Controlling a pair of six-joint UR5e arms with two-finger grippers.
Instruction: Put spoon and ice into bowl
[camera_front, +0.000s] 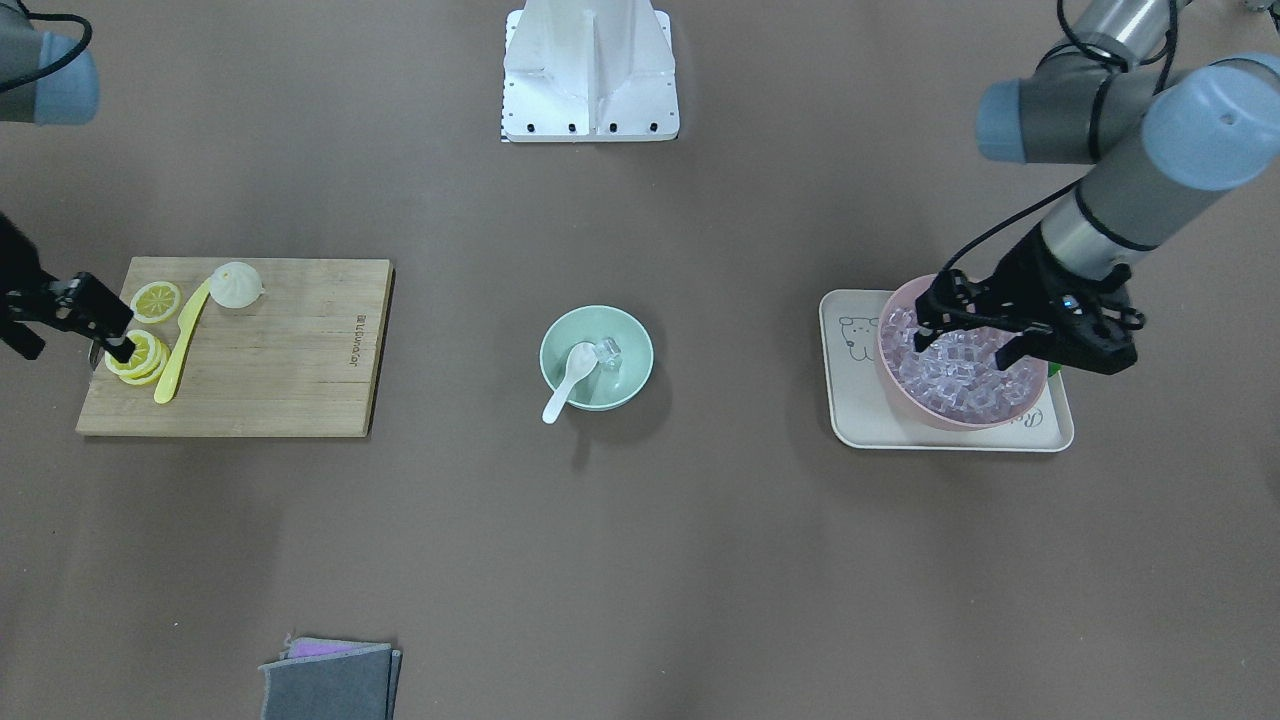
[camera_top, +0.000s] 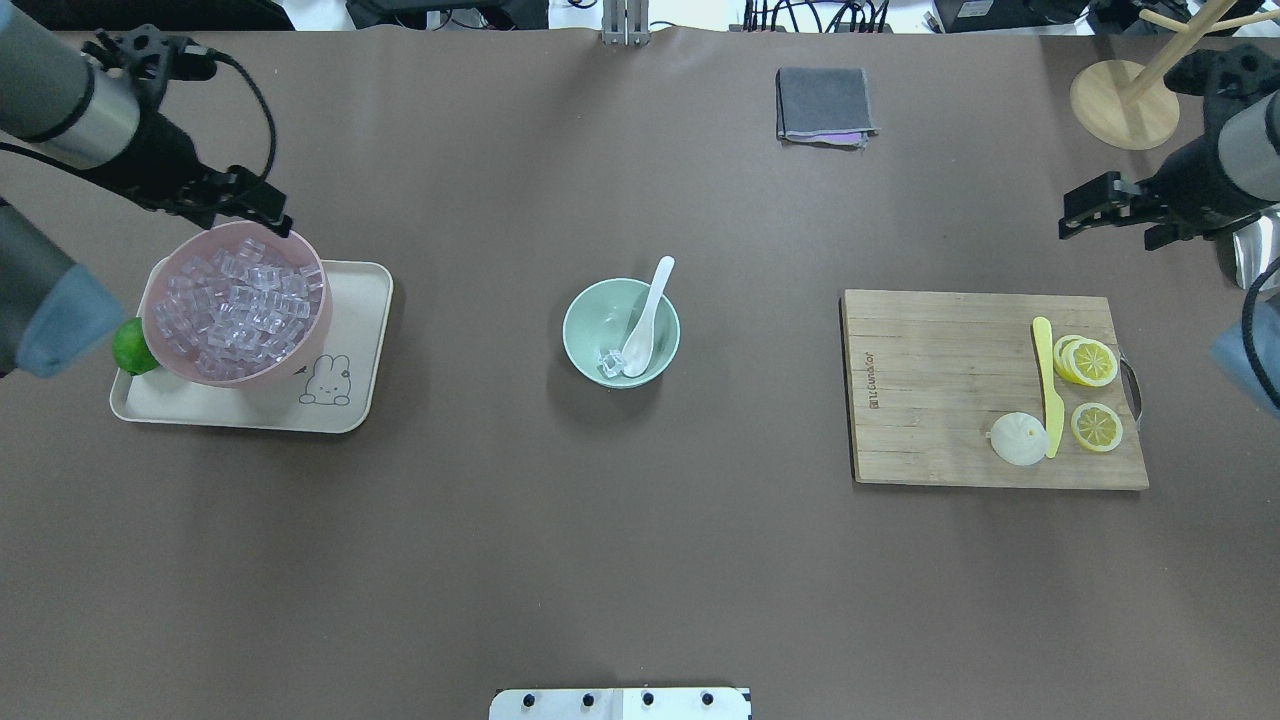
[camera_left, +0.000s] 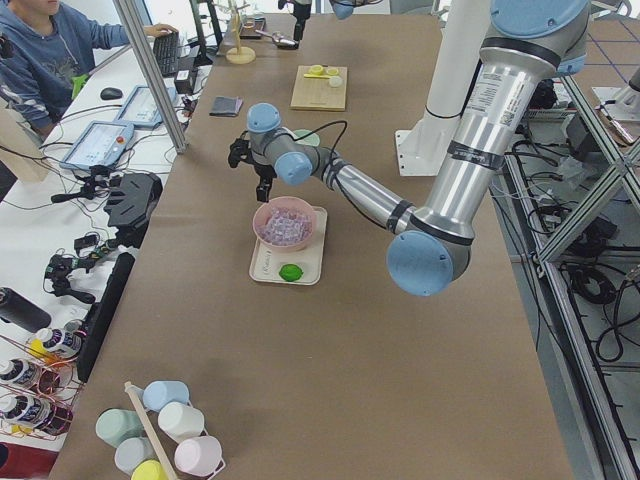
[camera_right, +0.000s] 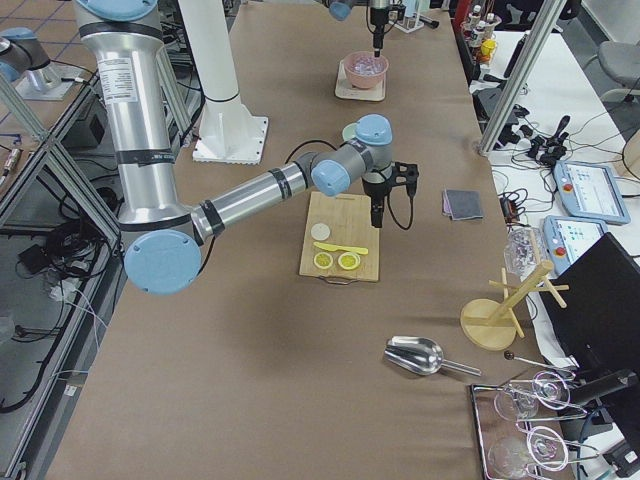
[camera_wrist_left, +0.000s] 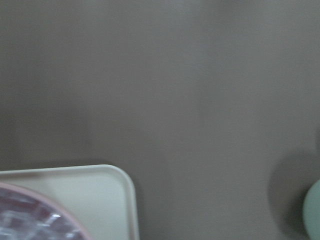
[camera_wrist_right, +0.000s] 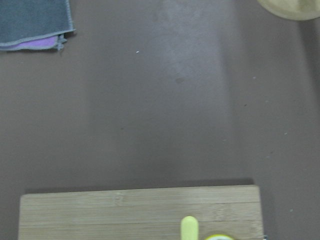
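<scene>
Smooth round mint-green bowl (camera_top: 592, 318) holds a glossy white soup spoon (camera_top: 645, 315): scoop inside, curved handle leaning over the rim. One clear glassy ice cube (camera_top: 608, 362) lies just beside the scoop. Left gripper (camera_front: 968, 340), jaws spread and empty, hangs well away from that bowl, over a pink bowl (camera_front: 940, 420) of cubes. Right gripper (camera_top: 1108, 230), jaws apart and empty, is well off the bowl's other side, by a wooden cutting board (camera_top: 940, 390).
</scene>
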